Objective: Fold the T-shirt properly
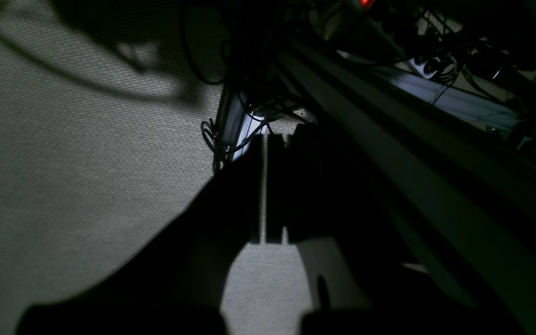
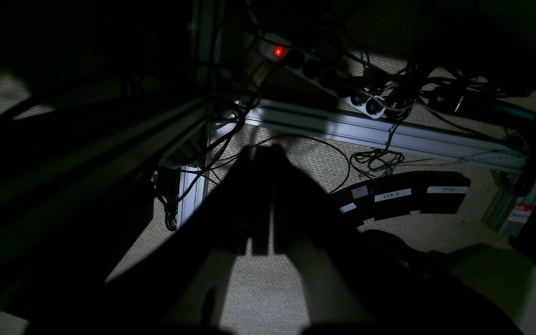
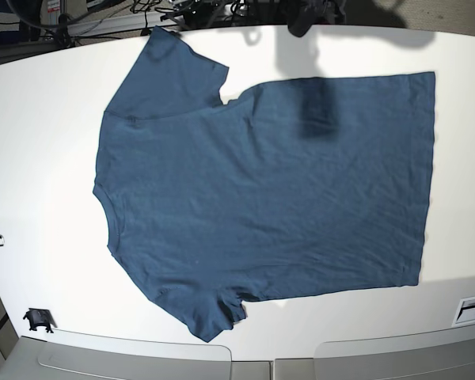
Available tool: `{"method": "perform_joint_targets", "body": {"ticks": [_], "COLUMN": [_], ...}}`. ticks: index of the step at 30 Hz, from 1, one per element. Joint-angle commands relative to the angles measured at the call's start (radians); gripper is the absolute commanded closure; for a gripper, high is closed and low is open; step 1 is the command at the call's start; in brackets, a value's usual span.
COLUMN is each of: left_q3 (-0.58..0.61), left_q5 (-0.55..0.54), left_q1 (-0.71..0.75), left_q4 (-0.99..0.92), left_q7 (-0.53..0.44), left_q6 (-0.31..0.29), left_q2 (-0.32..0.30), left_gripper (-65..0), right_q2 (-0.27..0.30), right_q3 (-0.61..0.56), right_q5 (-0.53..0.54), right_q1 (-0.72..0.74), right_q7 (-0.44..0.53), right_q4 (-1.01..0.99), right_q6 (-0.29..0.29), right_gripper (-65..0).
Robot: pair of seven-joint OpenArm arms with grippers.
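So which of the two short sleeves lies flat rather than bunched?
The sleeve at the top of the dark teal-blue cotton T-shirt; the bottom one is crumpled.

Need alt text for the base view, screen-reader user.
A dark teal-blue T-shirt lies spread flat and unfolded on a white table, seen from above, with its neck toward the left of the frame and its hem toward the right. Both short sleeves are spread out, one toward the top, one toward the bottom. No gripper is in this view.
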Motion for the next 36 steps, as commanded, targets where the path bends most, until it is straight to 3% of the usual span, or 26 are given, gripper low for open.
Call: {"method": "perform_joint_targets", "body": {"ticks": [1, 26, 31, 36], "left_q3": [0.001, 0.001, 0.001, 0.001], "left_q5": [0.002, 0.002, 0.001, 0.002], "left_q1": [0.006, 0.022, 0.085, 0.216], "left_q4": [0.003, 0.004, 0.055, 0.206], "left_q7": [-0.011, -0.021, -0.028, -0.058], "left_q6": [-0.011, -0.011, -0.011, -0.011], "left_q2": [0.002, -0.006, -0.019, -0.066], "left_gripper": [0.0, 0.0, 0.0, 0.0], "right_q2": [0.0, 0.005, 0.026, 0.085], "right_q3": [0.001, 0.001, 0.001, 0.001], "right_q5": [0.002, 0.002, -0.002, -0.002], "right_q1": [-0.001, -0.034, -0.059, -0.127], "right_q7": [0.011, 0.015, 0.017, 0.021], "right_q4": [0.006, 0.006, 0.02, 0.123], "right_q6": [-0.007, -0.01, -0.015, -0.015], "right_gripper": [0.0, 0.0, 0.0, 0.0]}}
